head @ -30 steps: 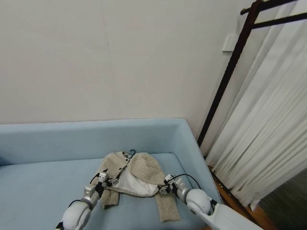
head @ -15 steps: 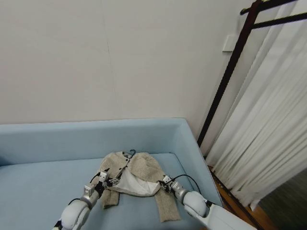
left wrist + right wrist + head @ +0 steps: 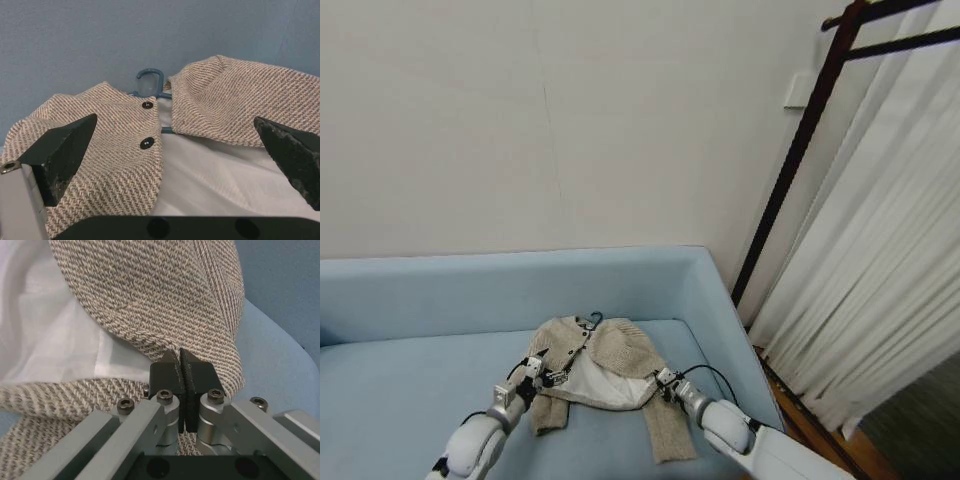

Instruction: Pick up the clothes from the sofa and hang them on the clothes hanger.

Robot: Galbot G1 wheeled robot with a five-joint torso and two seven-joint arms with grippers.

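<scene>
Head view: a beige cardigan (image 3: 610, 350) of coarse herringbone knit, with smooth white lining (image 3: 215, 175) and dark round buttons (image 3: 147, 143), lies flat on the light blue sofa (image 3: 410, 390) seat at 6 o'clock. A thin blue hanger (image 3: 150, 80) hook curves at its collar. The left gripper (image 3: 542, 372), at the cardigan's 8 o'clock, stands wide apart. The right gripper (image 3: 663, 384), at 4 o'clock, is pressed closed on the cardigan's edge.

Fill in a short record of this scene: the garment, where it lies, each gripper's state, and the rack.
garment: beige knit cardigan on a blue hanger
location: flat on the light blue sofa seat
left gripper: open, spread over the cardigan's buttons
right gripper: shut, tips at the cardigan's edge
rack: dark, standing right of the sofa
</scene>
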